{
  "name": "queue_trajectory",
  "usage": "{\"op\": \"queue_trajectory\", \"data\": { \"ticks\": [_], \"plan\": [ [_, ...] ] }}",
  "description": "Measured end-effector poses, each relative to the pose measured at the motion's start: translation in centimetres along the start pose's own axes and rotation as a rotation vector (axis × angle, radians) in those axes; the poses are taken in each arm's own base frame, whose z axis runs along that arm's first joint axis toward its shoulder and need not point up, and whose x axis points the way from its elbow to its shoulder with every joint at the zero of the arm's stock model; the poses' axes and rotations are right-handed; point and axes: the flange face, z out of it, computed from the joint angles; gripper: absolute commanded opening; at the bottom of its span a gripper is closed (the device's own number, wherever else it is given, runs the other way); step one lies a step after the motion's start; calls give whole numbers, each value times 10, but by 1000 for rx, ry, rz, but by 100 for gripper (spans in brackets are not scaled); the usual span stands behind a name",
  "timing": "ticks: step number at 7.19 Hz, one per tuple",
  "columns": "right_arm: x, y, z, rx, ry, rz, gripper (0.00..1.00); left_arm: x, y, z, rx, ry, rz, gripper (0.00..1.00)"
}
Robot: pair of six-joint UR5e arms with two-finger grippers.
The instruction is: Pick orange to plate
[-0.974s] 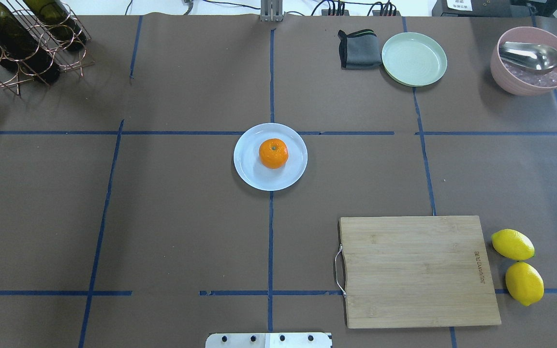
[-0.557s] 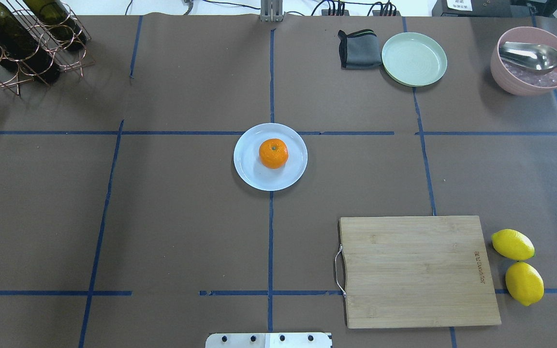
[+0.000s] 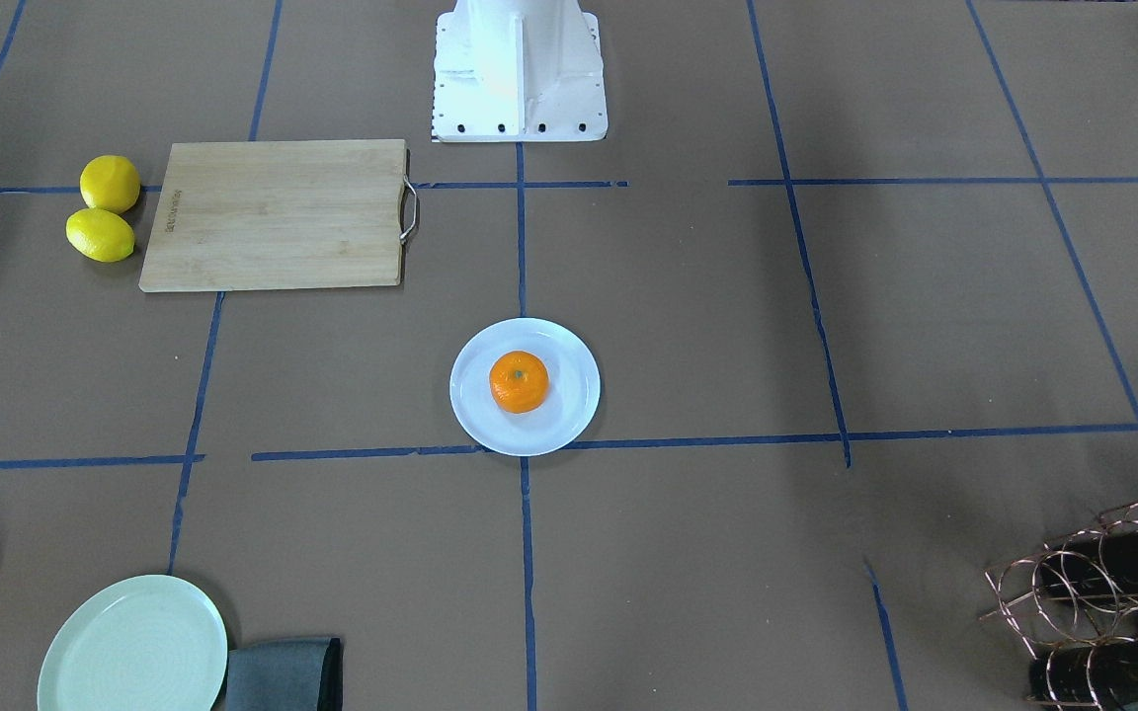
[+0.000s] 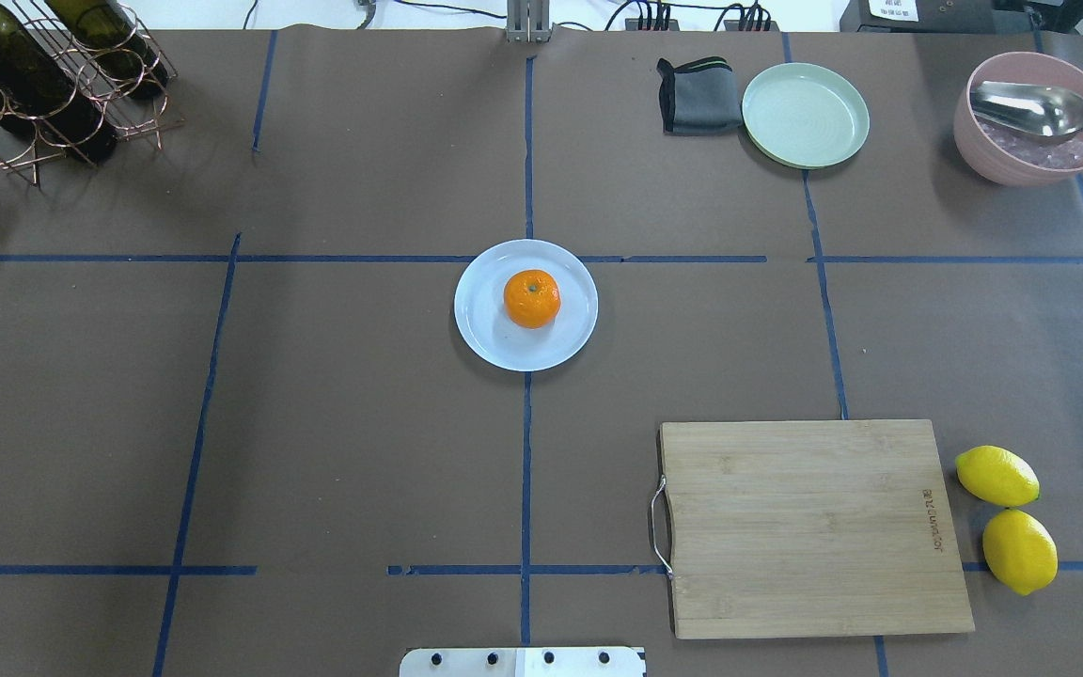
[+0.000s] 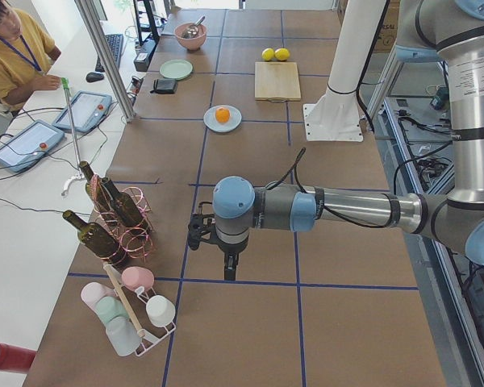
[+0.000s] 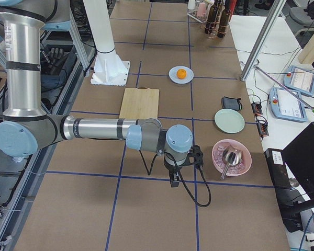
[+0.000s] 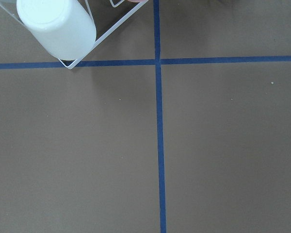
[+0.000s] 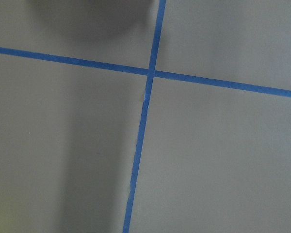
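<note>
The orange (image 4: 531, 298) sits stem-up in the middle of the white plate (image 4: 480, 329) at the table's centre, also seen from the front as orange (image 3: 519, 381) on plate (image 3: 574, 415). No gripper is near it. My left gripper (image 5: 228, 270) hangs over bare table at the left end, beside the bottle rack, far from the plate (image 5: 233, 125). At the opposite end my right gripper (image 6: 174, 180) hangs near the pink bowl, also far from the orange (image 6: 181, 73). I cannot tell whether either gripper is open or shut. The wrist views show brown paper and blue tape, and the left one also a white cup in a rack.
A wooden cutting board (image 4: 809, 527) lies front right with two lemons (image 4: 1007, 517) beside it. A pale green plate (image 4: 805, 115), grey cloth (image 4: 697, 96) and pink bowl with spoon (image 4: 1030, 118) stand at the back right. The bottle rack (image 4: 43, 80) is back left; a cup rack (image 5: 129, 310) stands beyond.
</note>
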Motion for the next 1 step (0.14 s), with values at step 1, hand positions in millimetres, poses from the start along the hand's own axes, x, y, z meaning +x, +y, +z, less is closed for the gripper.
{"op": "queue_trajectory", "data": {
  "ticks": [1],
  "plan": [
    [0,0,1,-2,-1,1,100,1,-2,-1,2,0,3,100]
  ]
}}
